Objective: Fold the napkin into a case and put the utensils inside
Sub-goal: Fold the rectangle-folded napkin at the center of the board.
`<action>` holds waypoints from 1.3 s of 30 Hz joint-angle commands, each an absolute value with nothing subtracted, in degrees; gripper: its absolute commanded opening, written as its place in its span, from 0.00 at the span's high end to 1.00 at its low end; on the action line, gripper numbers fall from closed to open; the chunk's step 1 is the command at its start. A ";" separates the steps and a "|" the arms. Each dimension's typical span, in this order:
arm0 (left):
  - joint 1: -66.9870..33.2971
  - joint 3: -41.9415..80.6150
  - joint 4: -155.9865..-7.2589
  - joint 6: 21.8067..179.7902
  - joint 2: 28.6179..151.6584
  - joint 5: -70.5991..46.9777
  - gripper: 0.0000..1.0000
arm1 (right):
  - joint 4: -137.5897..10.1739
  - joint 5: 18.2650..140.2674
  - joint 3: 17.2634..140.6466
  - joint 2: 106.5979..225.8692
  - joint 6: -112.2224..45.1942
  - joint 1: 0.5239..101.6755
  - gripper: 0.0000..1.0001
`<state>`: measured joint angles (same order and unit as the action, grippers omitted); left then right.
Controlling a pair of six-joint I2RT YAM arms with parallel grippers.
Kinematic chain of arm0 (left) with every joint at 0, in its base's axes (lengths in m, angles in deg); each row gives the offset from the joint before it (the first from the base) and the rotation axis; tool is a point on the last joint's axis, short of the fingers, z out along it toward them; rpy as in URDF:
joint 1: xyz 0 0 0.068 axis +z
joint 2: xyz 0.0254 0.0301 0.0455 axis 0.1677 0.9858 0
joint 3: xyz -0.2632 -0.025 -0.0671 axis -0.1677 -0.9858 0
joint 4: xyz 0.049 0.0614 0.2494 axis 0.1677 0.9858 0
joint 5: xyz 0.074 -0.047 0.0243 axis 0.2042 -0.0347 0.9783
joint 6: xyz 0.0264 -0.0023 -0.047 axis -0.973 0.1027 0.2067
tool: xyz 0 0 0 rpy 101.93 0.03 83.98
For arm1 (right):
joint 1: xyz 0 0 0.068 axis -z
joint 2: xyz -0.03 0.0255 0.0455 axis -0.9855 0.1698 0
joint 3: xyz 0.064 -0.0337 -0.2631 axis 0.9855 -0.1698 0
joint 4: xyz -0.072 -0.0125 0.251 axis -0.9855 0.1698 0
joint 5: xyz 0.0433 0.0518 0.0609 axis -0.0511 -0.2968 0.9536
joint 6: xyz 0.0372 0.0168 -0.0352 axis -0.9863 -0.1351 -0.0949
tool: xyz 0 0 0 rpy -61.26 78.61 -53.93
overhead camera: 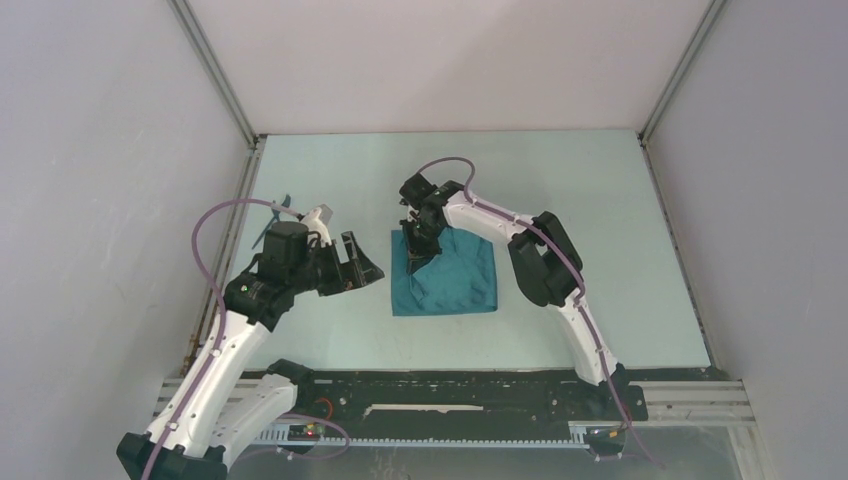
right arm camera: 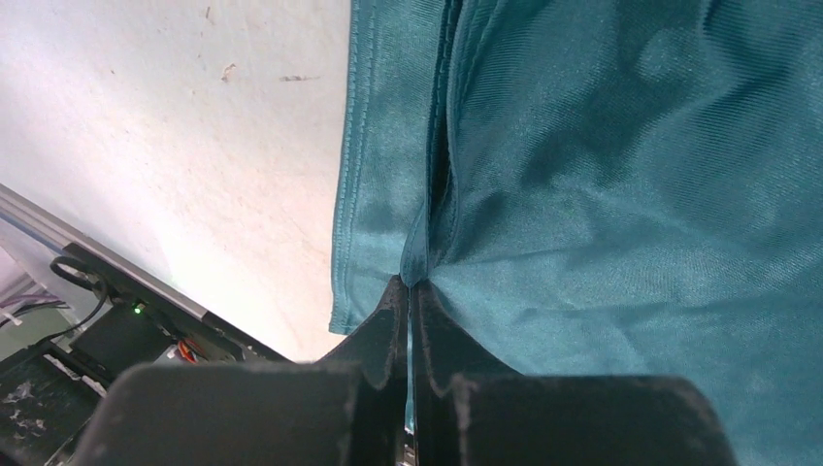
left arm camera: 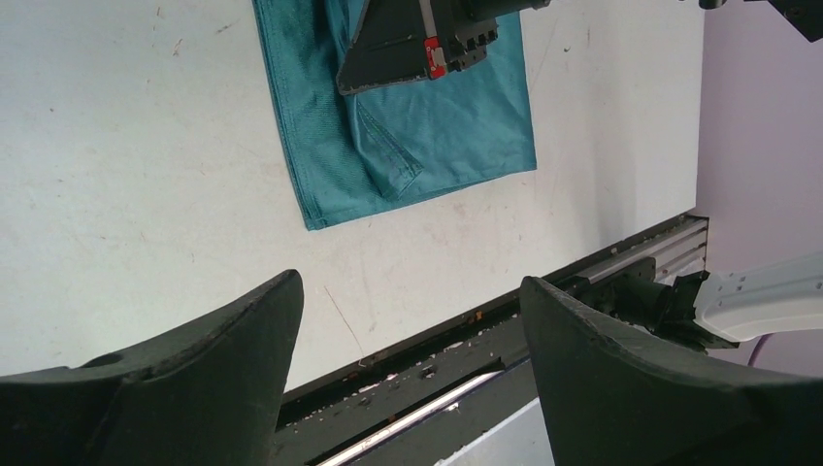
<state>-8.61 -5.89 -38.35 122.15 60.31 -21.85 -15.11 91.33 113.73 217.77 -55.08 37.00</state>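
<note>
Napkin (overhead camera: 460,280) on table (overhead camera: 560,190), right end effector (overhead camera: 416,260) clamped on its fold, red label (left arm camera: 434,56) unreadable; left end effector (overhead camera: 364,264) spread wide.

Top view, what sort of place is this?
Likely a robotics lab cell: white walls on metal framing box in a table holding a napkin; a left arm and right arm are bolted to a rail at its edge.

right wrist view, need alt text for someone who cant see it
The right gripper is shut on a pinched fold of the teal napkin, whose cloth fills most of the frame. Bare white table shows on the left, with dark hardware at the lower left corner.
</note>
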 commanded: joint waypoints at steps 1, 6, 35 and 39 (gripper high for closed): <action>-8.72 -4.78 -38.34 121.74 59.45 -21.55 0.11 | -15.99 93.23 117.39 218.88 -56.29 35.86 1.00; -8.72 -4.50 -38.05 121.61 59.42 -21.41 0.11 | -15.35 93.86 119.13 220.14 -56.22 35.45 1.00; -8.63 -4.14 -36.98 120.71 59.29 -20.50 0.11 | -15.88 95.49 120.92 223.56 -56.66 34.71 1.00; -8.67 -4.13 -36.96 120.69 59.35 -20.40 0.11 | -15.89 95.30 121.20 223.74 -56.47 34.86 1.00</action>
<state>-8.59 -5.89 -36.71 121.73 60.05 -21.07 -15.55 94.67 118.41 222.99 -56.09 35.50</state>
